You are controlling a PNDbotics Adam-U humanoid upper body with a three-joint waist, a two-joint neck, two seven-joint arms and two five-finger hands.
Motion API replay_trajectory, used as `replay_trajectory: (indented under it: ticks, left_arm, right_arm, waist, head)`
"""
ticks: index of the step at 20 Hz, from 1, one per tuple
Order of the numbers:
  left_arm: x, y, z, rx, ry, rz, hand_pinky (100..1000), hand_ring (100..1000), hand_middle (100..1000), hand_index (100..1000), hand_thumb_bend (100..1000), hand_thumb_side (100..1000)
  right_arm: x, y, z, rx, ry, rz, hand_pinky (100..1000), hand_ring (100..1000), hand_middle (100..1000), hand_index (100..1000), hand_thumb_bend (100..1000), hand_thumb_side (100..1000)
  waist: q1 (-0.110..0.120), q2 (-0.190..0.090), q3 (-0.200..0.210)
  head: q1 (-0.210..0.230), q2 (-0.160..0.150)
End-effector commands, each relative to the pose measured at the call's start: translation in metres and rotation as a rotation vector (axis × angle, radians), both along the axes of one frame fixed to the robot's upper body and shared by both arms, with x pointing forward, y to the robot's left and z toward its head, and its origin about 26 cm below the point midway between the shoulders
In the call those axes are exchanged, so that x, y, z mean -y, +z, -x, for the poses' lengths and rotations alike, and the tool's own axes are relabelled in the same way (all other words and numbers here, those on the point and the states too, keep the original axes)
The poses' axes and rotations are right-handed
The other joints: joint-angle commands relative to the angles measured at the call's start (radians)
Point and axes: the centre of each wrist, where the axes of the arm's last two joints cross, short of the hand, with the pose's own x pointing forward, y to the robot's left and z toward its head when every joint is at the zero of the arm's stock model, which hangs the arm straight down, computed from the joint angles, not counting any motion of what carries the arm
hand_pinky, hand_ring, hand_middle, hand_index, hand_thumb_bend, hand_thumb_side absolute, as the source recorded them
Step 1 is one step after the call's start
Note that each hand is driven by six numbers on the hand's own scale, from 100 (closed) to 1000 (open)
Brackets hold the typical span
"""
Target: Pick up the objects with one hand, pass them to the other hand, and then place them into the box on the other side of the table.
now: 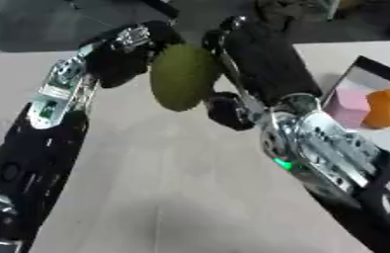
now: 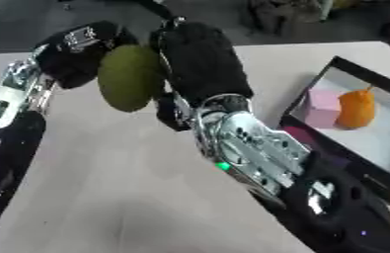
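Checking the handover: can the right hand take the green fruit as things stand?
Probably yes. The right hand is already against the green fruit, with the left hand on its other side. Nothing else sits between them. Its fingers look partly closed.

One green fruit, one pink block, one orange fruit

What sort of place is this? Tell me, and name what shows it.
Probably a lab or workshop test bench, not a home: a plain pale table, a black-rimmed box holding a pink block and an orange toy fruit, and a bumpy green fruit between the robot's hands.
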Motion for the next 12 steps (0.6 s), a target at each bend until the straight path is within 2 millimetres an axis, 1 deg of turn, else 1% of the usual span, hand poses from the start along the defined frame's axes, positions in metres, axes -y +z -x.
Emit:
replay_trajectory:
  ticks: [1,7,10,12]
  left_arm:
    - [-0.005,0.012,-0.002,0.015,0.01,0.017,681,506,562,706,100,815]
    - [-0.019,0.01,-0.008,0.004,0.053,0.03,700,531,594,731,100,839]
    - [-0.034,0.01,-0.012,0.02,0.092,0.032,703,537,599,737,100,820]
    - [-0.048,0.013,-0.015,0.041,0.123,0.041,704,537,600,738,100,797]
  right_arm:
    - [0.005,0.008,0.001,0.026,-0.012,-0.02,708,622,452,269,100,100]
    - [0.008,0.008,-0.001,0.033,-0.036,-0.057,704,618,447,271,100,100]
    - [0.014,0.007,-0.004,0.043,-0.072,-0.088,700,616,444,272,100,100]
    - [0.02,0.006,-0.008,0.051,-0.113,-0.107,698,614,443,272,100,100]
  waist:
    - [0.003,-0.019,-0.005]
    - [0.011,-0.022,-0.026]
    - [0.016,-0.027,-0.036]
    - [0.02,-0.03,-0.041]
  head:
    - [0.001,-0.015]
    - [-0.001,-0.02]
    - [-0.009,-0.018]
    - [-0.023,-0.017]
